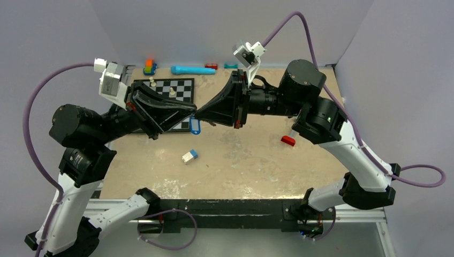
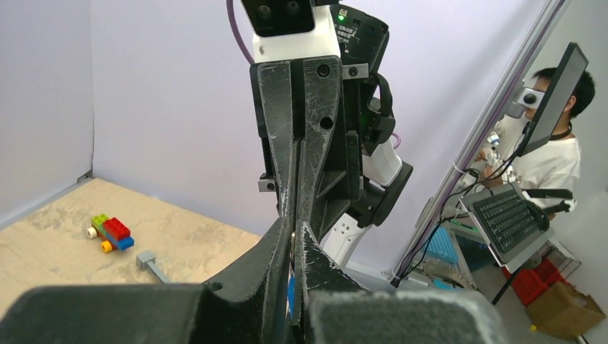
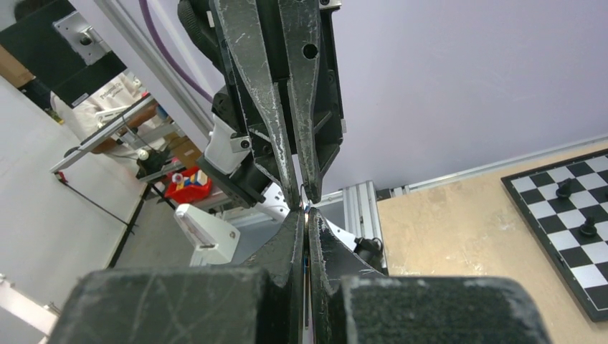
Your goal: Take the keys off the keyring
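Note:
My left gripper (image 1: 191,113) and right gripper (image 1: 198,114) meet tip to tip in the air above the near right corner of the chessboard (image 1: 166,88). Both are shut on a small metal piece, apparently the keyring; a glint of it shows at the left gripper's tips (image 2: 293,231) and the right gripper's tips (image 3: 307,213). The blue key (image 1: 194,127) tag hangs just below the meeting tips. A blue sliver shows through the left jaws' gap. The plain silver key is hidden between the fingers.
A white-and-blue block (image 1: 189,156) lies mid-table and a red block (image 1: 288,140) to the right under the right arm. A blue cylinder (image 1: 193,69), a stacked brick toy (image 1: 150,66) and small red and teal pieces line the back wall.

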`<state>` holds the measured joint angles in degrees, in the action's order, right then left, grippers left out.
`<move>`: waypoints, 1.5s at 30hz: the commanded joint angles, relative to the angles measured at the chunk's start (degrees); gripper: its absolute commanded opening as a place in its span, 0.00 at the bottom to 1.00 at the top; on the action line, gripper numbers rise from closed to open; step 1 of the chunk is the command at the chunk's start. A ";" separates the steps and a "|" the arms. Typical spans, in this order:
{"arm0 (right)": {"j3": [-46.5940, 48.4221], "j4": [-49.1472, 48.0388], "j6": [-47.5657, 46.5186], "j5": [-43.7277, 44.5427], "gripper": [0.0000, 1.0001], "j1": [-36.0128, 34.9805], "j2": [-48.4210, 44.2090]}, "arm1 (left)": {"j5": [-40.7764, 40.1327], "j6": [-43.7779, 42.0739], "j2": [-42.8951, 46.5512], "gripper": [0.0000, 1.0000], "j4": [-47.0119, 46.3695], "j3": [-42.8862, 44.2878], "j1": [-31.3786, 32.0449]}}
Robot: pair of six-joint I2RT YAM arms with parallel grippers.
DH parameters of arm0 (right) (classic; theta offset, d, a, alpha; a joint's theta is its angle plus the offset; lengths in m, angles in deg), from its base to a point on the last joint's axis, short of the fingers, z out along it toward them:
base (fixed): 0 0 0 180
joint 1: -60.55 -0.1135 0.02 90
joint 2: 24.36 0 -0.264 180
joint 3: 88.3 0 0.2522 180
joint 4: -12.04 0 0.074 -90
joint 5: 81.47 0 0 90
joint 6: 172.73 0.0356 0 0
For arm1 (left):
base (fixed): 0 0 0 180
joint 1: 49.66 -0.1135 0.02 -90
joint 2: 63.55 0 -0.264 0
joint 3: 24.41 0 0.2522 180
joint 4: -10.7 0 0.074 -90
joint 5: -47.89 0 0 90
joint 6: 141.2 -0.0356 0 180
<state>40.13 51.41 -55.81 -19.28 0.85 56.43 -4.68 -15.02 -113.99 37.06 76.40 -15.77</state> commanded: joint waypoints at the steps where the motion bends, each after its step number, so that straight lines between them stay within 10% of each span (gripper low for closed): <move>1: -0.36 -6.89 1.06 0.89 0.00 -0.35 -2.30 | -2.41 3.36 1.18 0.10 -4.38 -2.54 0.04; 29: -8.37 -21.68 5.69 4.26 0.00 -1.46 -3.82 | -12.28 13.60 6.81 0.20 -25.19 -16.06 0.01; 38: -9.92 -16.25 3.74 5.57 0.00 -1.59 -6.08 | -8.51 2.09 7.27 0.62 -4.11 -5.53 0.04; 45: -6.65 -6.03 0.35 5.78 0.00 -1.56 -7.23 | -1.13 -10.12 0.64 0.55 16.35 10.04 0.00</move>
<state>30.16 39.21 -52.36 -14.47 -0.51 50.20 -12.00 -15.65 -108.85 39.22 77.60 -15.77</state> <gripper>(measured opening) 0.018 0.575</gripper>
